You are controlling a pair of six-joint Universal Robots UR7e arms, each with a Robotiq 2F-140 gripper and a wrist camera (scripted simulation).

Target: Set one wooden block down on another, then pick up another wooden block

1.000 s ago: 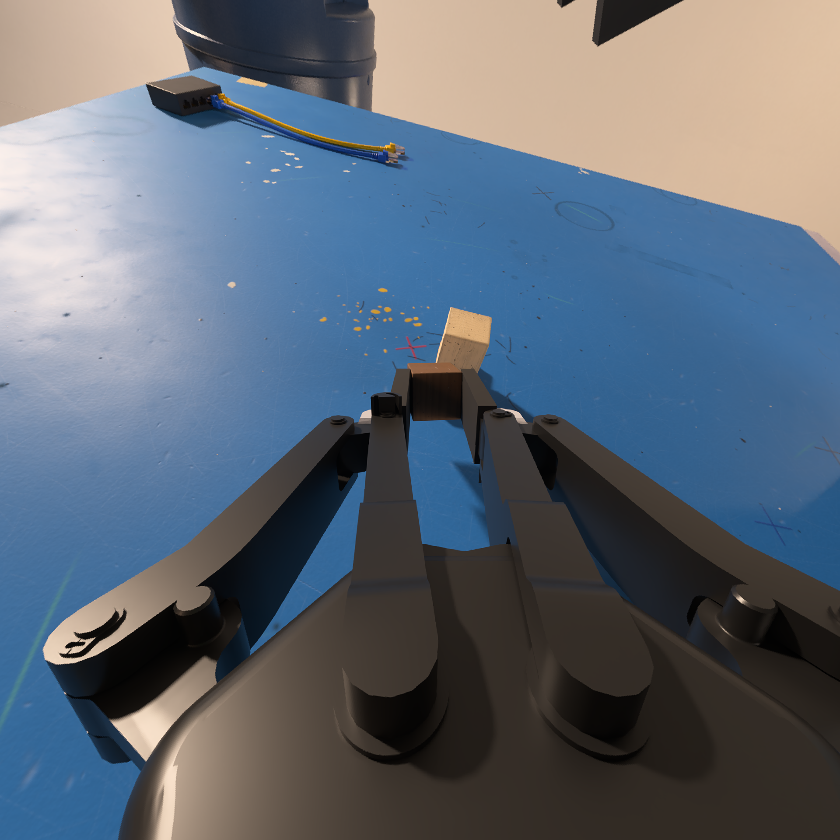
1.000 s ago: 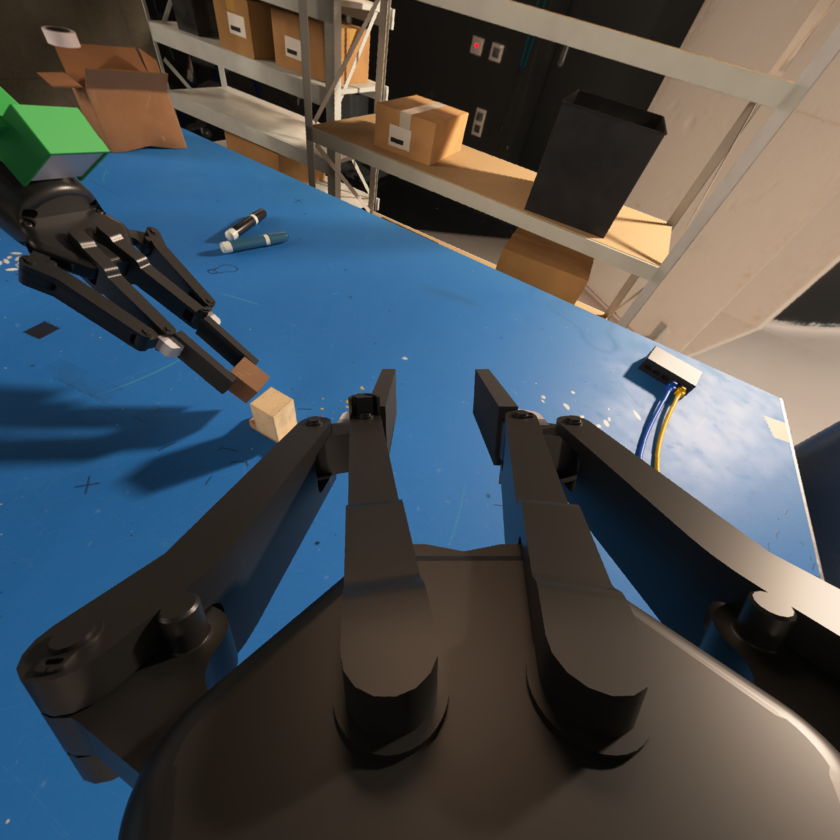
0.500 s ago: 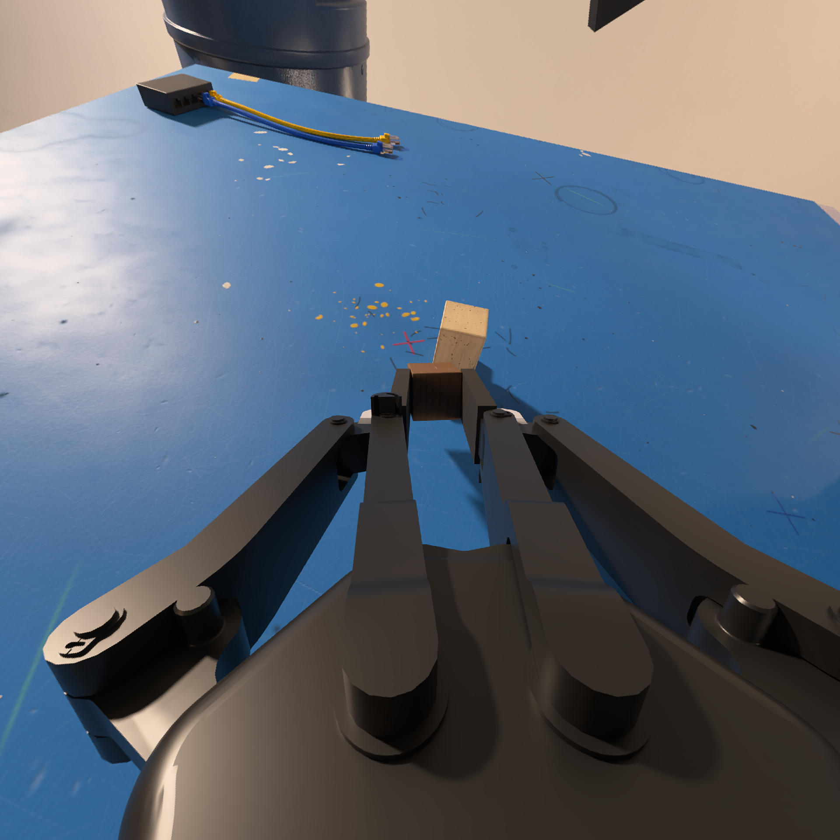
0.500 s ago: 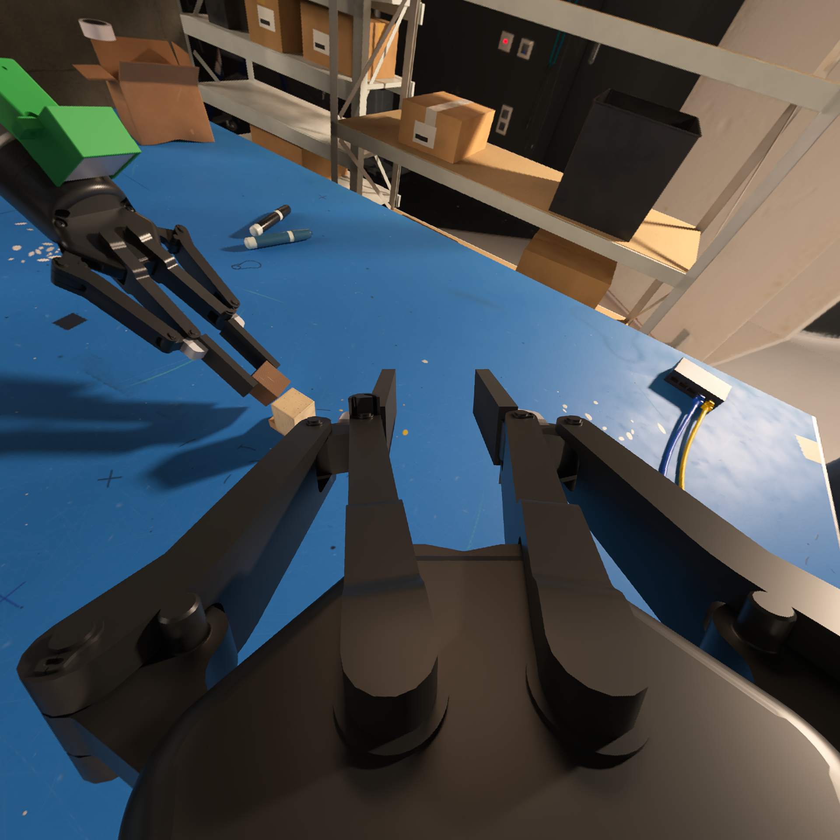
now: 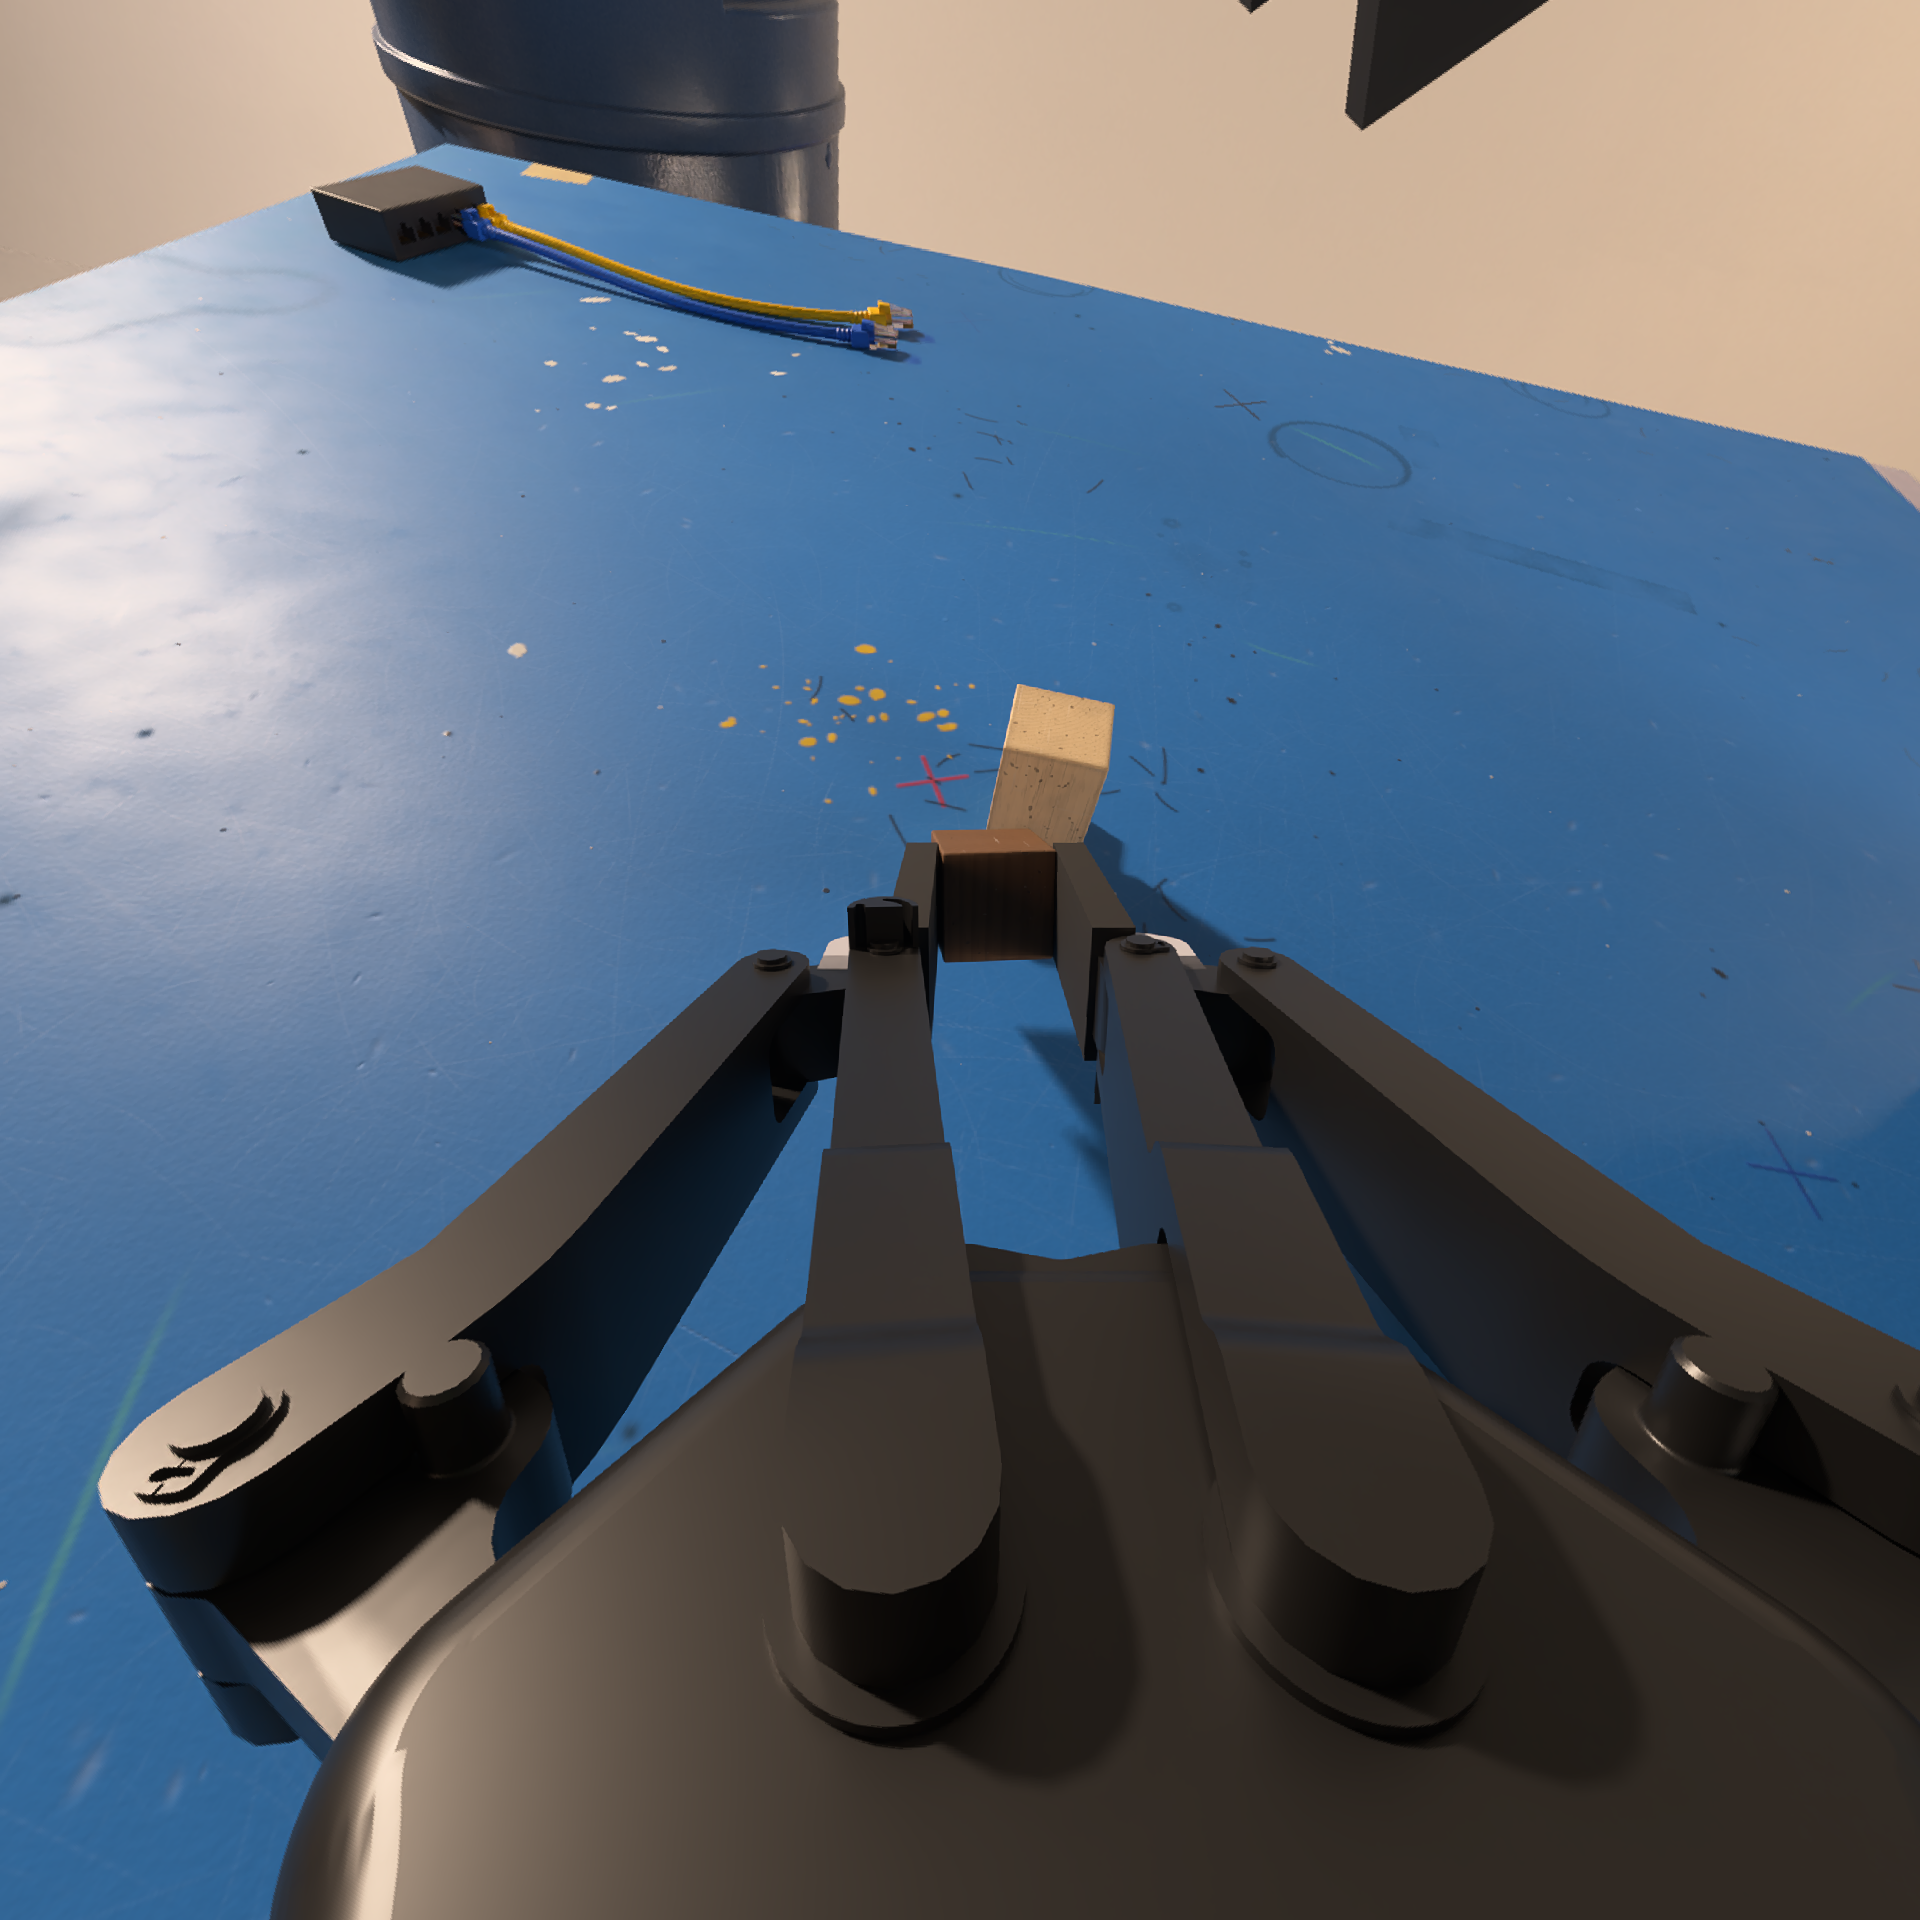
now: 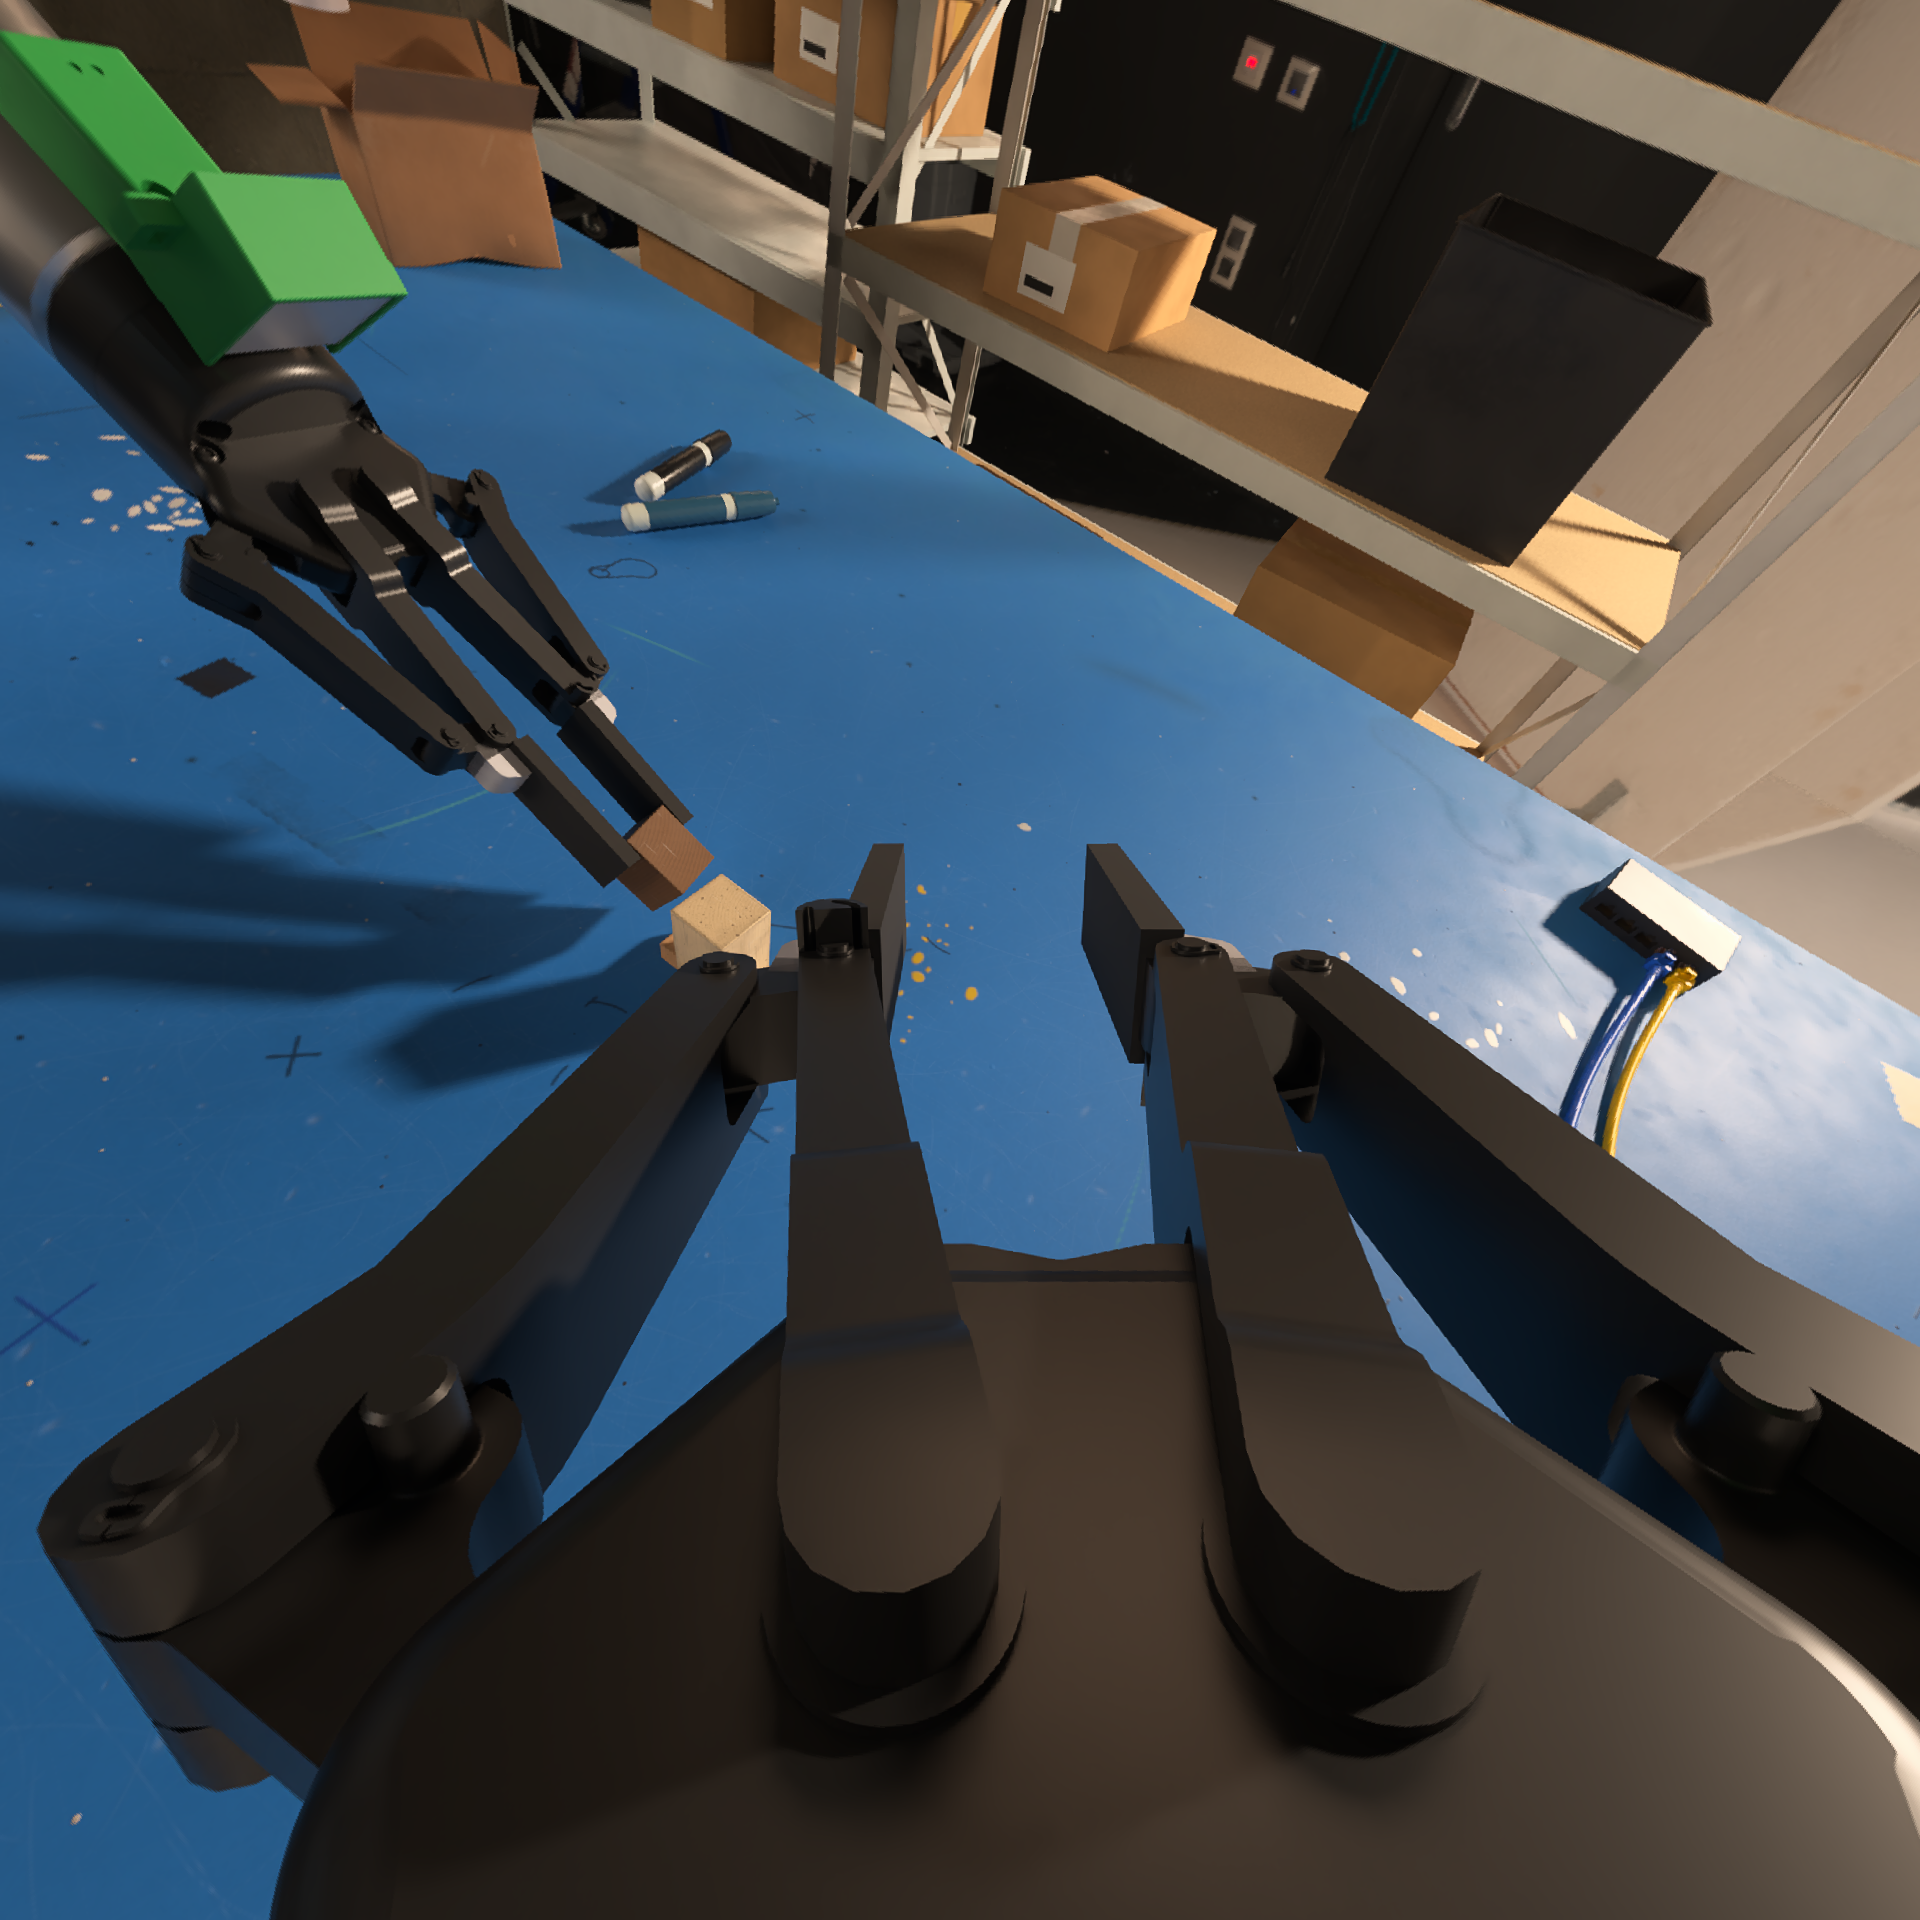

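My left gripper (image 5: 995, 883) is shut on a dark brown wooden block (image 5: 995, 896) and holds it above the blue table (image 5: 416, 831). A light wooden block (image 5: 1051, 764) stands on a reddish-brown one just beyond it. In the right wrist view the left gripper (image 6: 634, 831) holds the brown block (image 6: 673, 857) close to the upper left edge of the light block (image 6: 720, 920); I cannot tell if they touch. My right gripper (image 6: 992, 883) is open and empty, just right of the light block and partly hiding its base.
A black hub (image 5: 400, 213) with blue and yellow cables (image 5: 707, 296) lies at the table's far left, by a large blue drum. Two markers (image 6: 691, 488) lie near the far edge. Shelves with cardboard boxes (image 6: 1091, 255) and a black bin (image 6: 1517, 374) stand beyond.
My right gripper has swung toward the blocks, staying open. My left gripper keeps hold of the brown block and has hardly moved.
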